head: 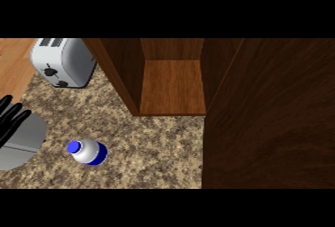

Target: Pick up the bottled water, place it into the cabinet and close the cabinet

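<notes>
At the view's left edge the left hand (10, 120) rests with its fingers straight and a little apart, pointing up and holding nothing; a grey toaster (63, 62) stands beyond it at the back of the speckled counter (150, 150). The water bottle (87, 152) stands on the counter just right of the forearm, apart from the hand, blue cap up. Further right the cabinet (173, 86) is open, showing 1 wooden shelf, and its dark door (271, 115) fills the right side.
</notes>
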